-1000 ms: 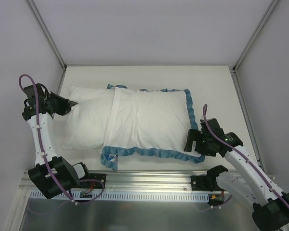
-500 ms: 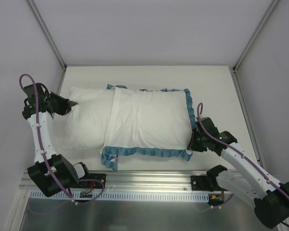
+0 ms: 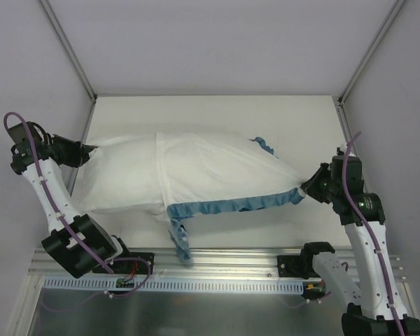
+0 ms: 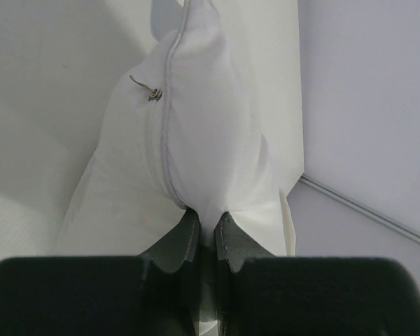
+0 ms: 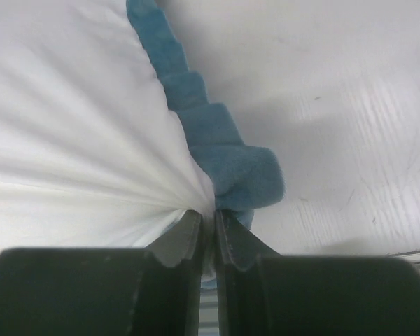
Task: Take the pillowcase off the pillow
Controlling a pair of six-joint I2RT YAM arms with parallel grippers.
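The pillowcase [image 3: 224, 175] shows its white inside and teal ruffled edging, stretched taut across the table and lifted toward the right. My right gripper [image 3: 309, 187] is shut on its right corner, white cloth and teal ruffle [image 5: 224, 150] pinched between the jaws [image 5: 208, 218]. The plain white pillow [image 3: 115, 178] sticks out of the case at the left. My left gripper [image 3: 92, 148] is shut on the pillow's left end, at its seam [image 4: 169, 119], where a small zipper pull [image 4: 152, 93] shows. The patterned side is hidden.
Grey enclosure walls stand close on the left [image 3: 28, 70] and right [image 3: 399, 91]. A loose strip of teal ruffle [image 3: 180, 238] hangs toward the metal rail [image 3: 217, 269] at the table's near edge. Bare white tabletop [image 3: 217, 115] lies behind the pillow.
My right gripper closed on the pillowcase's right corner and pulled it up and to the right, stretching the case. My left gripper drew the pillow's end to the left.
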